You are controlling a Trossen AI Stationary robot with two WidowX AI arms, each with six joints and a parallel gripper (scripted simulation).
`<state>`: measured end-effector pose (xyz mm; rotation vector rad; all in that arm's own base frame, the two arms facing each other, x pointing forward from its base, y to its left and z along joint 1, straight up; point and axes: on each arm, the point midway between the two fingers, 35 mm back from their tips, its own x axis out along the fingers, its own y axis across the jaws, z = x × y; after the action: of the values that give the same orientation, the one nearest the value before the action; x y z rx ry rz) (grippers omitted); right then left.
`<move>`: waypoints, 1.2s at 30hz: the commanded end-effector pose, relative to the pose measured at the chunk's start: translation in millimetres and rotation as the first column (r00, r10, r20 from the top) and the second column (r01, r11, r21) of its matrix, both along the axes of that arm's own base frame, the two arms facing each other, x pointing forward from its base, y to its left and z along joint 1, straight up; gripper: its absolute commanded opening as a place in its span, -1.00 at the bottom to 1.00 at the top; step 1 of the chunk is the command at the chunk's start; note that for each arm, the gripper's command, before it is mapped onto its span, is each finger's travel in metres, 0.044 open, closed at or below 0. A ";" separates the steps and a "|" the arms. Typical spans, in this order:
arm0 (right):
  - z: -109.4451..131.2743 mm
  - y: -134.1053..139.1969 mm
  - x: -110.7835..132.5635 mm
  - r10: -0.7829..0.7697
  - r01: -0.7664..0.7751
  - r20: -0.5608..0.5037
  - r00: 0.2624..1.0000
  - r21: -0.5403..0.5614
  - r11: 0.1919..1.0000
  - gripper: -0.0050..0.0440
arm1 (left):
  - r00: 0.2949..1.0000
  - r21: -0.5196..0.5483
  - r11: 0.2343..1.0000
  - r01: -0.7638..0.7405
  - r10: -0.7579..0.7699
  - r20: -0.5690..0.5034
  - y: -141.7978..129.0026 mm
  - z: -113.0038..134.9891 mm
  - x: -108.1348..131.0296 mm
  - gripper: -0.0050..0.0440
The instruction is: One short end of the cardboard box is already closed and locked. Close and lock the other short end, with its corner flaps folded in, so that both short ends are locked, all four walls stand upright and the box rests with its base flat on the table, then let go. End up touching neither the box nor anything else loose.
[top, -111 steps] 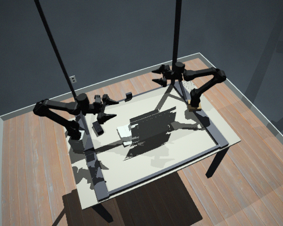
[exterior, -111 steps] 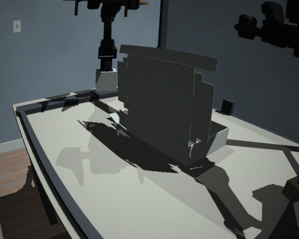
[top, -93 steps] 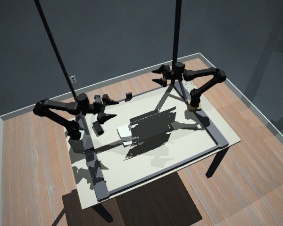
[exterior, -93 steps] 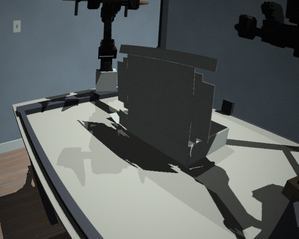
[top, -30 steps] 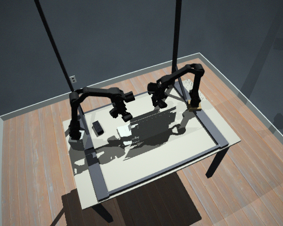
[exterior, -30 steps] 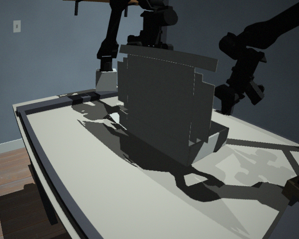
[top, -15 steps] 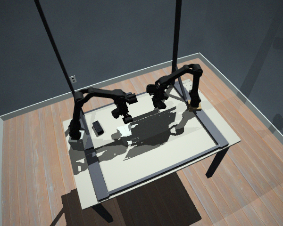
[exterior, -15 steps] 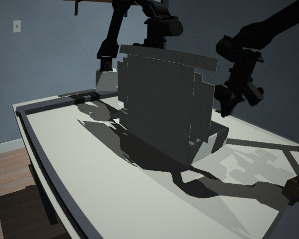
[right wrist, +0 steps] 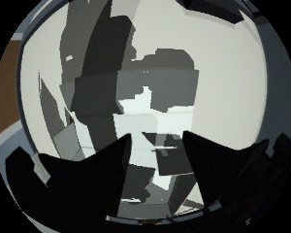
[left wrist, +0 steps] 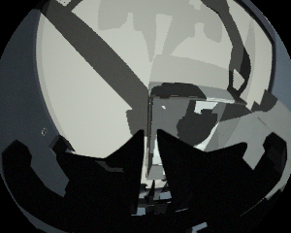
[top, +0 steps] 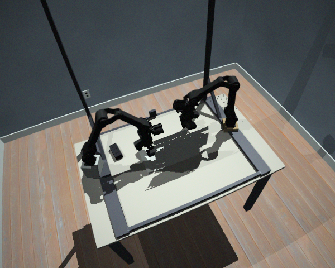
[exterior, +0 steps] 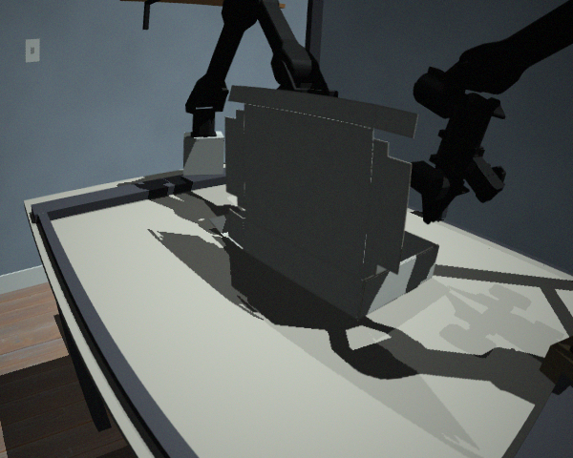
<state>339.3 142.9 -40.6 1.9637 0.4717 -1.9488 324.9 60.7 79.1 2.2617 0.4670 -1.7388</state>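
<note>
The cardboard box sits base down; its large lid panel [top: 176, 149] [exterior: 307, 187] stands upright. Its closed short end [exterior: 394, 287] [left wrist: 218, 92] is upright. At the other end, the end flap [right wrist: 175, 87] appears folded outward and low; a dark corner flap [right wrist: 175, 162] seems turned inward. The front corner is unclear. My left gripper [top: 190, 126] [exterior: 433, 218] [left wrist: 149, 133] is nearly shut, above the back long wall near the closed end; contact is unclear. My right gripper [top: 151, 152] [right wrist: 157, 136] is part open over the unlocked end, holding nothing visible; the lid hides it in the exterior view.
A black block [top: 115, 152] [right wrist: 215, 11] lies on the table beyond the unlocked end. A small dark camera block [top: 152, 113] [left wrist: 62, 144] stands at the table's back edge. Dark rails [top: 115, 216] border the work surface. The tall lid blocks the exterior view of the interior.
</note>
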 end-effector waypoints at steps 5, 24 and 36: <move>2.1 2.2 3.6 -0.004 0.004 0.021 1.000 0.012 1.000 0.22 | 1.000 0.007 1.000 0.005 -0.005 0.024 1.1 8.1 3.9 -0.54; -24.5 2.1 3.4 -0.004 0.004 0.021 1.000 0.012 1.000 0.22 | 1.000 0.007 1.000 0.005 -0.005 0.024 1.1 8.1 3.9 -0.54; -41.2 0.0 -1.4 -0.005 0.004 0.017 1.000 0.010 1.000 0.22 | 1.000 0.007 1.000 0.005 -0.005 0.024 1.1 8.1 3.9 -0.54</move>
<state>341.1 144.1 -76.6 1.9836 0.4765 -1.9333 325.2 60.8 79.3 2.2624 0.4669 -1.7379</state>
